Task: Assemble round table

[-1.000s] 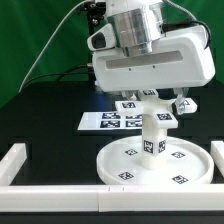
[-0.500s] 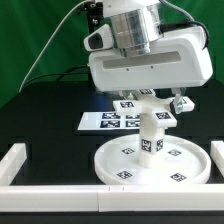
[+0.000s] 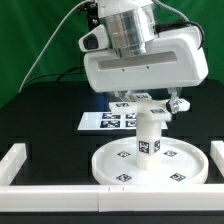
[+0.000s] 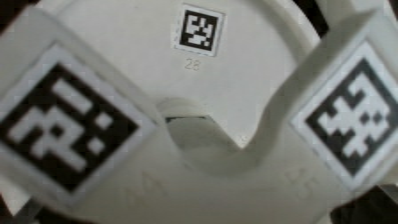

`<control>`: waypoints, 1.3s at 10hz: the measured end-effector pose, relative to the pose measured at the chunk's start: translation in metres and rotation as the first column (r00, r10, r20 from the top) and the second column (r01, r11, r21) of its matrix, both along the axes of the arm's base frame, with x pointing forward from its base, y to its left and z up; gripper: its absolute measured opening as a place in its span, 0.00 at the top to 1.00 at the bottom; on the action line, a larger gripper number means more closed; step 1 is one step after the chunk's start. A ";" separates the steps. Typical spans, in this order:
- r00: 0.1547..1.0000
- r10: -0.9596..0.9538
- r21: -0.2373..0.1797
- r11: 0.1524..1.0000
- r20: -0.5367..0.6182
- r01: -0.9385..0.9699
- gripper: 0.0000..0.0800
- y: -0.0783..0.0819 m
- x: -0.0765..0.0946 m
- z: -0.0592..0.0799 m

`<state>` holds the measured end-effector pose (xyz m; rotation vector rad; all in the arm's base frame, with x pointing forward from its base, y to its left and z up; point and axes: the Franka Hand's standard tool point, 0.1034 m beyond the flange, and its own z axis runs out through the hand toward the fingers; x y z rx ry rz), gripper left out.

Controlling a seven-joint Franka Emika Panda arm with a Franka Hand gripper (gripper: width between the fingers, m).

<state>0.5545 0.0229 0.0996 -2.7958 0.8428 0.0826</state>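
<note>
Hand [image 3: 150, 100] wide open, gripping nothing, hanging right over the cross-shaped base [image 3: 158, 112] at centre frame. I can't tell if my fingers touch it. Base sits atop the upright leg [image 3: 150, 138], and the leg stands mid-disc on the round disc [image 3: 185, 160], lower centre, on the bench [image 3: 50, 120]. In the wrist view, tagged base arms fill the frame close up. Step looks like fixing base to leg. Next I'd close squarely on the base arms and twist, without tipping the leg.

White disc [image 3: 105, 166], leg [image 3: 149, 133] and cross base [image 3: 158, 111] carry black-and-white square tags [image 3: 148, 148] (table [image 3: 50, 135] black, backdrop [image 3: 30, 30] green).
</note>
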 end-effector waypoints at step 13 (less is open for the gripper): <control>0.998 0.013 -0.014 1.000 -0.062 -0.014 0.44 -0.003 0.003 0.007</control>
